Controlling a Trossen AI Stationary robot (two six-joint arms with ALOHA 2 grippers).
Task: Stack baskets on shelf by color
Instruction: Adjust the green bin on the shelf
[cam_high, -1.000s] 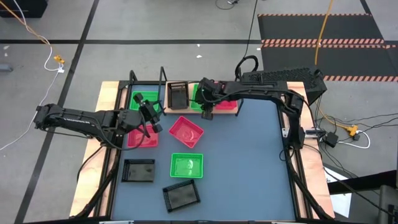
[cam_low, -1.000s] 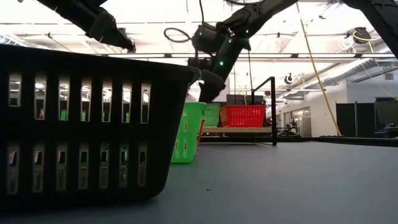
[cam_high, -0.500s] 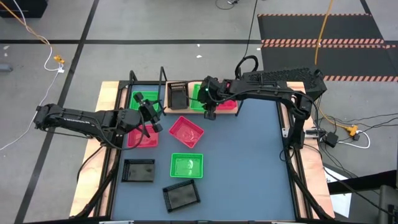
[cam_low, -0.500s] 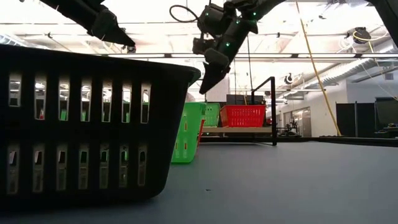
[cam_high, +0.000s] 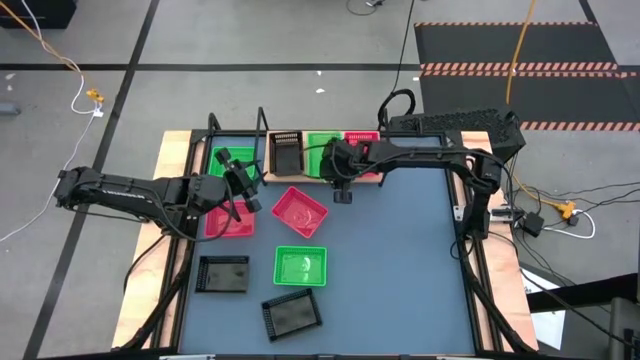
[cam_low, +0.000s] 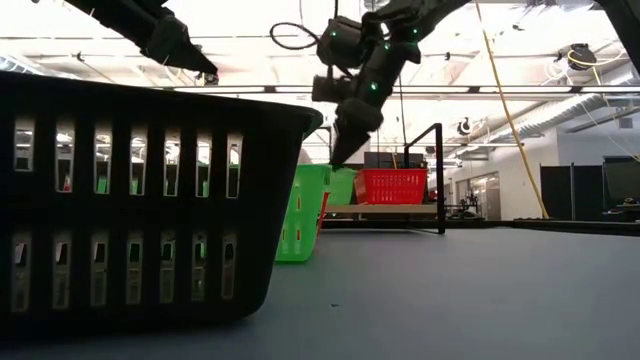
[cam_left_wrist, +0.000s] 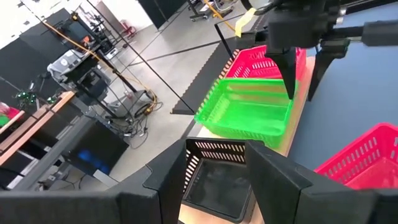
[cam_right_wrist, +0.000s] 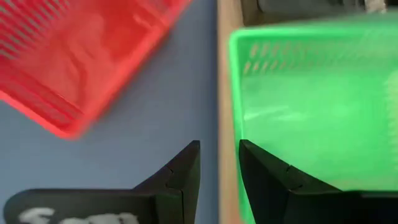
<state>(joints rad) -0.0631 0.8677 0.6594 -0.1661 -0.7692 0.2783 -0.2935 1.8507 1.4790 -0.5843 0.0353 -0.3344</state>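
Right end effector (cam_high: 341, 193) hangs in the air just in front of the shelf (cam_high: 268, 176), over the near edge of the green basket (cam_high: 322, 148) that sits there; its two fingers (cam_right_wrist: 180, 171) stand a little apart with nothing between them. In the low view the same end effector (cam_low: 340, 152) points downward, clear of the desk (cam_high: 400, 260).

On the shelf, from left to right, sit a black basket (cam_high: 287, 153), the green basket under the right end effector, and a pink-red basket (cam_high: 362, 139) at the right end.

Left end effector (cam_high: 243, 193) hovers at the left of the desk, above a pink-red basket (cam_high: 228, 222) lying there, with its fingers (cam_left_wrist: 280, 180) spread open and empty.

Near the middle of the desk another pink-red basket (cam_high: 299, 212) lies at an angle. Nearer still are a green basket (cam_high: 300, 267), a black basket (cam_high: 223, 274) to its left, and a tilted black basket (cam_high: 291, 314) at the near edge, which fills the left of the low view.
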